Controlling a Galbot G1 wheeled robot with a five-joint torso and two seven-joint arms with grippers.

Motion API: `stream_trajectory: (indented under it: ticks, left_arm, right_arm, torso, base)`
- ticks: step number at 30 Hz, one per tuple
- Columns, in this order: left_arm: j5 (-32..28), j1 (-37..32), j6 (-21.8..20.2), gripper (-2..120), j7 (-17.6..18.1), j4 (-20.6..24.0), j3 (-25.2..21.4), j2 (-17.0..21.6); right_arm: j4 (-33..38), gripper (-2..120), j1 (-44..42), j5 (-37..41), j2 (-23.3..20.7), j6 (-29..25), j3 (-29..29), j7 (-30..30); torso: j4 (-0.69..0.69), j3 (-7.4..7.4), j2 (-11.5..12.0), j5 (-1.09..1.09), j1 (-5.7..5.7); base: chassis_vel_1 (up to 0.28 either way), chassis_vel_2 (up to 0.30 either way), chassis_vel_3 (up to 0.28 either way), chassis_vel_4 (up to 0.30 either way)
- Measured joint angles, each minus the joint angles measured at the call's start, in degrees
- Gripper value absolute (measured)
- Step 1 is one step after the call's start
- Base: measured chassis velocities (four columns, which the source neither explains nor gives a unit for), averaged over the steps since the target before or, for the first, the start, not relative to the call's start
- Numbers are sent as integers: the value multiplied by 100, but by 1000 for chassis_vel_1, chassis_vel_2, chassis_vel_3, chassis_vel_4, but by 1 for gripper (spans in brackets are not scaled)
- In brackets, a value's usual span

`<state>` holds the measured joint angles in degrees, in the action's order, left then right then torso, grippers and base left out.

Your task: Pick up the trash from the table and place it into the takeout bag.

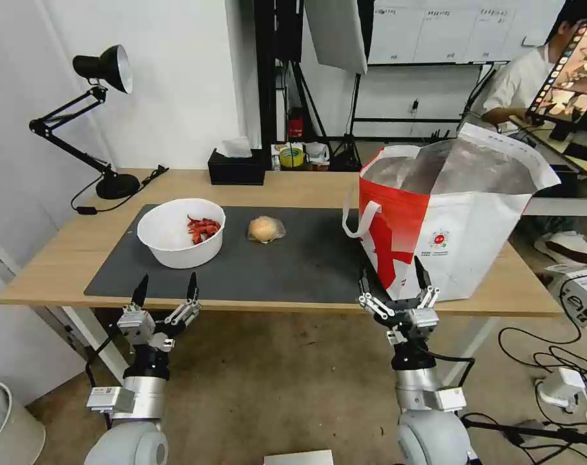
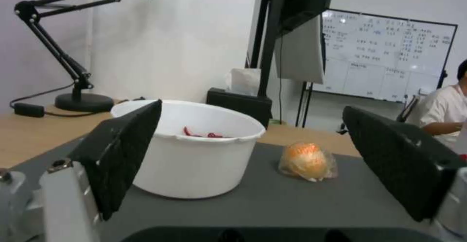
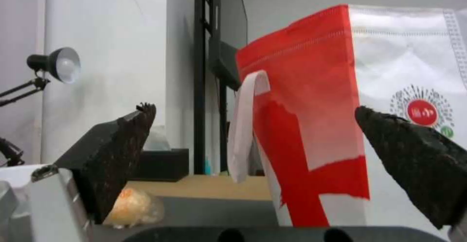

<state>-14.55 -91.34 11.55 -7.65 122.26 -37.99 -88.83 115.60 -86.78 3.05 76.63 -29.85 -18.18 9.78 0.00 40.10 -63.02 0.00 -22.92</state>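
Left gripper (image 1: 165, 289) is hovering at the near edge of the long light-wood table (image 1: 48, 258), jaws spread wide, holding nothing. Directly ahead of it, close: white plastic bowl with red shells (image 1: 181, 232), sitting on the dark grey mat (image 1: 293, 258). Beyond and to its right: beige bun in clear wrap (image 1: 266, 228), roughly round, no clear long axis.

Right gripper (image 1: 396, 282) is waiting at the same edge, jaws likewise apart and empty, just before the boxy red-and-white takeout bag (image 1: 448, 213), which is standing upright, mouth open.

Judgement: the left arm is nearer both remaining items.

Head view is showing the bag's foil-lined opening; the right wrist view is catching its outer wall and white handle (image 3: 246, 125).
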Motion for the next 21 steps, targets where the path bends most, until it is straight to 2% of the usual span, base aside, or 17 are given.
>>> stream_trajectory:
  ticks: [21]
  left_arm:
    - [-6,-3,14,100,4,-21,-36,-1]
  right_arm:
    - [-16,100,-11,-30,-96,53,100,-19]
  torso:
    - [0,0,0,0,0]
  base:
    - [0,0,0,0]
